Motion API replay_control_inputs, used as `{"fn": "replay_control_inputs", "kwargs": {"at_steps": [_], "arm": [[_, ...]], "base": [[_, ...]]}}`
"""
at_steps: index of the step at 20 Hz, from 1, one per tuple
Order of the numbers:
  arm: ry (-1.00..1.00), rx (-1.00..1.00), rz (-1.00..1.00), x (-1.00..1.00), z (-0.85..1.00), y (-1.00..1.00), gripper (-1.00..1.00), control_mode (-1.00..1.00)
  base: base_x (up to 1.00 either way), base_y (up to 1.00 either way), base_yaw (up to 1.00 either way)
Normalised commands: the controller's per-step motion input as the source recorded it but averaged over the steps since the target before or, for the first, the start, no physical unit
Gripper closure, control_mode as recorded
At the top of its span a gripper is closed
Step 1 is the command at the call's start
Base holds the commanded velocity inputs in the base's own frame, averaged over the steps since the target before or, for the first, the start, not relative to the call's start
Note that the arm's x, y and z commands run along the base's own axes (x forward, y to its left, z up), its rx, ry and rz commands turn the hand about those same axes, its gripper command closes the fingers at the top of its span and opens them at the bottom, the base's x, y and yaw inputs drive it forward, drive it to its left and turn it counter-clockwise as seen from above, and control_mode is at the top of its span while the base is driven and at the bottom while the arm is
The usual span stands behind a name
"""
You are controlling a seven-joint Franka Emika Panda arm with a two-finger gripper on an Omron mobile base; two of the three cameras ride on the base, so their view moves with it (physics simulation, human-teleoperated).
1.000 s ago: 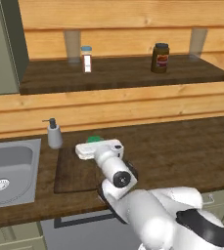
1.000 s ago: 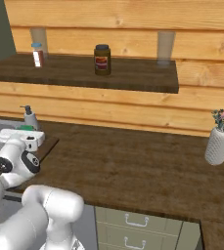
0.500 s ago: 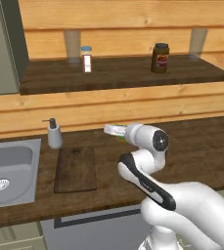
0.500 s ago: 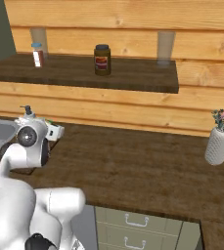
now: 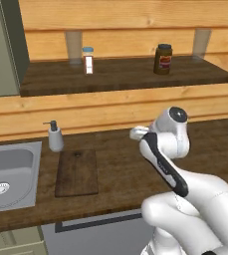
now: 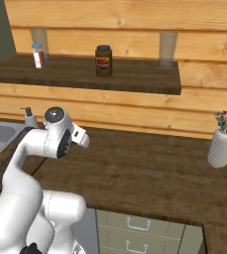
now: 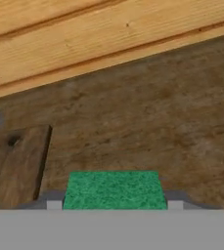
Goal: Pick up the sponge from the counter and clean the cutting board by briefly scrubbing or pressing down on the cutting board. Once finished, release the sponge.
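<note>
The end effector (image 7: 112,207) grips the sponge (image 7: 112,190), green top showing between the fingers in the hand view, held above the counter (image 5: 120,174) to the right of the cutting board (image 5: 77,172). The board lies flat and bare just right of the sink (image 5: 8,172), with the soap dispenser (image 5: 55,137) just behind its far left corner. Judged step: carry the sponge over the board and press down. Best done by centring over the board's middle, descending straight, keeping the sponge flat and pressing lightly. The board's right edge is nearest the arm; the counter between is open. The dispenser and sink rim crowd the left and far side, so scrubbing should stay short and central.
</note>
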Motion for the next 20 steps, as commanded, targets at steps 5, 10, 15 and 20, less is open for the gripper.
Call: {"fn": "replay_control_inputs", "kwargs": {"at_steps": [5, 10, 15, 20], "arm": [[0.35, -0.18, -0.05, 0.11, -0.38, -0.38, 1.0, -1.0], [0.11, -0.07, 0.04, 0.08, -0.74, -0.53, 1.0, -1.0], [0.0, -0.01, 0.08, 0.06, -0.78, -0.36, 1.0, -1.0], [0.0, -0.06, 0.05, 0.2, -0.71, 0.0, 1.0, -1.0]], "base": [[0.0, 0.0, 0.0], [0.0, 0.0, 0.0], [0.0, 0.0, 0.0], [0.0, 0.0, 0.0]]}}
